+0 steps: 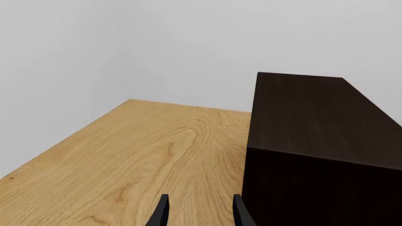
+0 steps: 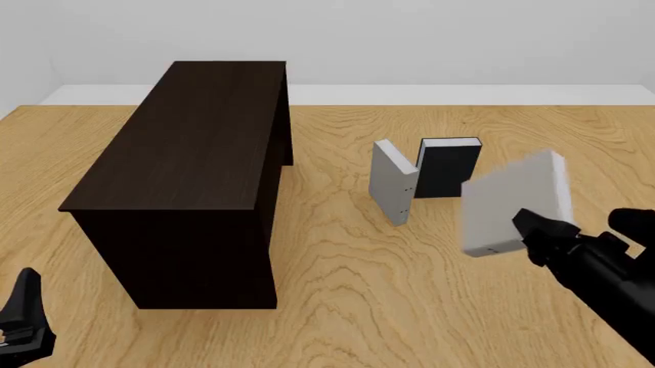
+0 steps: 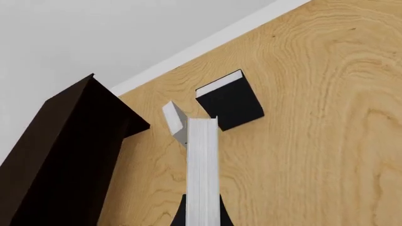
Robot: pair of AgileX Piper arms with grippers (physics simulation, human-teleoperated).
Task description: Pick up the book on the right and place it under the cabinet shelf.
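1. Left wrist view: your left hand (image 1: 199, 212) hangs low over the desk (image 1: 125, 160), just beside the end of the cabinet shelf (image 1: 314, 141). Its fingers stand apart with nothing between them. It looks parked there so it stays out of the carrying arm's way.

2. Front view: your right hand (image 2: 532, 230) grips the book (image 2: 511, 203) by its lower corner. The book is lifted off the desk, tilted, and well to the right of the cabinet shelf (image 2: 195, 153). The second grey book (image 2: 392, 184) and the black-covered book (image 2: 449, 167) stand leaning together between your book and the cabinet. You will probably need to carry around or over them. The left hand (image 2: 23, 318) waits near the cabinet's near left corner.

3. Right wrist view: the book (image 3: 203, 174) sits edge-on between the fingers, white page edge facing the camera. I judge that a sound pinch across the covers. The cabinet shelf (image 3: 63, 160) lies off to the left, the other two books ahead. The low recess is not visible from here, so you will likely have to turn the book flat to fit it.
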